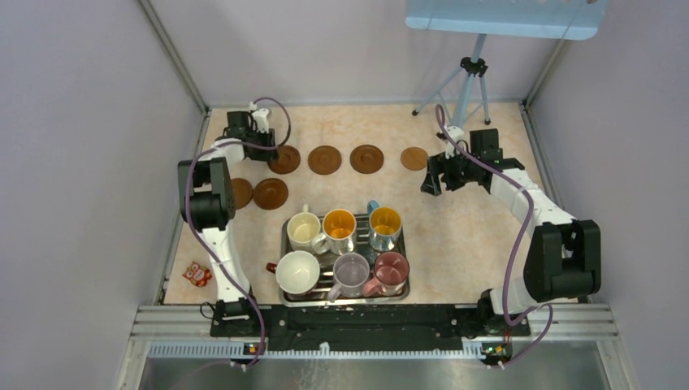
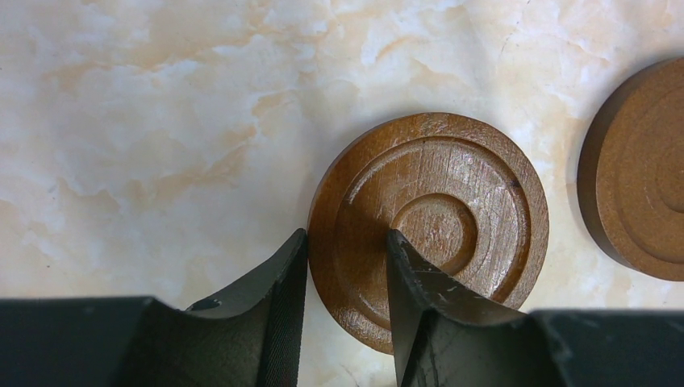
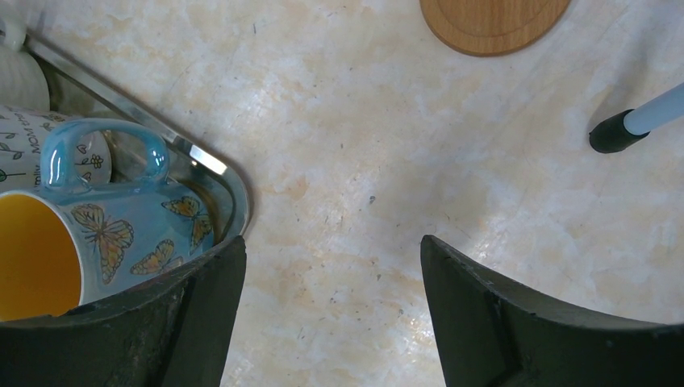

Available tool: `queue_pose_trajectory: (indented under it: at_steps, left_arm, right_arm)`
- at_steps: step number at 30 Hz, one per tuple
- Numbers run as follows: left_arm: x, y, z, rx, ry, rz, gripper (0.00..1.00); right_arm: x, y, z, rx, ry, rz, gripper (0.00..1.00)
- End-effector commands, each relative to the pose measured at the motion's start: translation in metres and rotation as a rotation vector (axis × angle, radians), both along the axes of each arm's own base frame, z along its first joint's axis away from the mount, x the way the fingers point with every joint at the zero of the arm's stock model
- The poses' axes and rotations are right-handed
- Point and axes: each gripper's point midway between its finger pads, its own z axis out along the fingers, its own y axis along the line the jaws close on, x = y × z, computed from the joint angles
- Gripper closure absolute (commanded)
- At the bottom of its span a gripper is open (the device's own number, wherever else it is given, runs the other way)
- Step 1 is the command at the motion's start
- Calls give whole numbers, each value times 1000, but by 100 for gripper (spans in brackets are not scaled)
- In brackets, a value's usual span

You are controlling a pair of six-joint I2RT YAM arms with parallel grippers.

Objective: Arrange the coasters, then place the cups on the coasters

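Observation:
Four coasters lie in a row at the back: three dark brown ones and a smaller tan one. Two more dark ones lie in front, one half hidden by the left arm. My left gripper is shut on the leftmost row coaster, one finger against its outer edge and the other on its top. Several cups stand in the silver tray, among them the blue-handled one. My right gripper hangs open over bare table right of the tray.
A tripod stands at the back right, one foot near the tan coaster. A small orange item lies at the left front. Walls close in left and right.

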Motion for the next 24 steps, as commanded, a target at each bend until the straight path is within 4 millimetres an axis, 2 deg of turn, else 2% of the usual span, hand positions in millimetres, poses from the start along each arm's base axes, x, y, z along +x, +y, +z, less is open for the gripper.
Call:
queue_pose_trajectory:
  at_steps: [1, 5, 8, 13, 16, 18, 20, 22, 24]
  left_arm:
    - [-33, -7, -19, -15, 117, -5, 57]
    - [-35, -6, -17, -10, 118, -2, 54]
    - [-35, -6, -10, -10, 113, 2, 41]
    - [-30, 4, 27, -14, 53, 30, 27]
    - [-30, 17, 58, -18, 9, 52, 24]
    - [-37, 31, 75, -15, -12, 70, 23]
    - [-47, 44, 83, -5, -14, 82, 23]
    - [-62, 58, 84, 12, -5, 86, 23]
    - [-81, 72, 75, 27, 26, 96, 23]
  right_arm:
    - [6, -2, 13, 10, -61, 5, 22]
    - [7, -1, 14, 11, -62, 5, 22]
    - [7, -1, 14, 11, -61, 5, 22]
    - [5, 0, 14, 17, -57, 10, 22]
    - [4, 0, 15, 22, -59, 10, 22]
    - [4, 0, 16, 25, -61, 13, 22]
    - [4, 1, 17, 28, -62, 15, 22]
    - [2, 2, 17, 31, -62, 19, 22]
    - [2, 2, 18, 34, -64, 21, 22]
